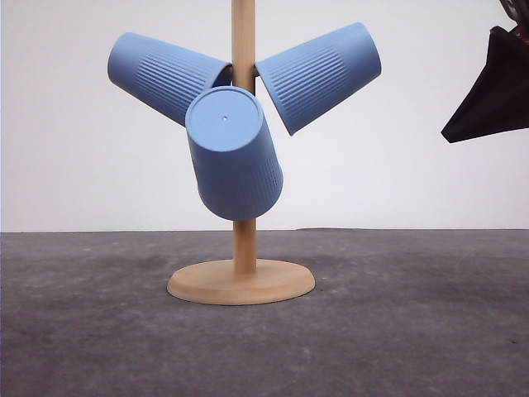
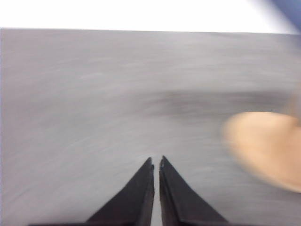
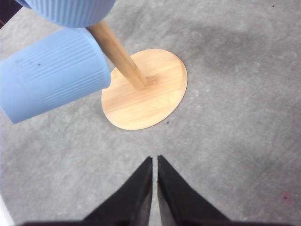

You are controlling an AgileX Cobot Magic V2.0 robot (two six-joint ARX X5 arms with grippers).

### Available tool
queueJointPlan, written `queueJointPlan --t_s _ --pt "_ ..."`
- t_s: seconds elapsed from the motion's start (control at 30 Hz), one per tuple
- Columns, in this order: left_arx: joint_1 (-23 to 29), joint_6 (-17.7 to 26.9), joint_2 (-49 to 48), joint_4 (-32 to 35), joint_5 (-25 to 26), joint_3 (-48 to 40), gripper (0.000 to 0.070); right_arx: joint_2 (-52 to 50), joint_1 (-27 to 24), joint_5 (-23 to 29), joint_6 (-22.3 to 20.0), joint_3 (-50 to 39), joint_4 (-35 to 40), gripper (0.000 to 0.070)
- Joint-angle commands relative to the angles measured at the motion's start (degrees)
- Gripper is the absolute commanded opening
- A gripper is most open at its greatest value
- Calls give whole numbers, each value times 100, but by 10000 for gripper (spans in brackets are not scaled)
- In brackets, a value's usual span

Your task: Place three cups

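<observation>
Wooden stand (image 1: 243, 248) on grey table (image 1: 413, 331), three cups (image 1: 234, 153) hung tilted around its pole. Left claw (image 2: 156, 165) and right claw (image 3: 154, 162) both pinched closed, empty, hovering nearby.

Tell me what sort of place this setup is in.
Probably a lab or test bench, not a home kitchen: a bare grey tabletop before a plain white backdrop, holding just a wooden cup stand with three blue cups hung on it, and a black robot gripper above.
</observation>
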Motion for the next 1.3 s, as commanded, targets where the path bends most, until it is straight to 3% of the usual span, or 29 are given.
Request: queueJointPlan --t_s 0.0,0.2,1.03,1.1,1.2,1.27 --pt "46 -127 -407 73 -130 -192 0 35 -2 -14 -48 109 46 13" --pt "167 -125 -1342 -150 -137 -764 0 35 -2 -14 -48 109 46 13" --pt "169 -167 -1333 -277 -203 -767 0 -17 23 38 -124 109 167 13" --pt "169 -167 -1335 -277 -203 -767 0 -220 -12 373 -627 107 175 13" --pt "169 -167 -1335 -277 -203 -767 0 -761 -17 1211 -612 -90 172 13" --pt "169 -167 -1335 -277 -203 -767 0 -1298 -17 2036 -575 -451 181 13"
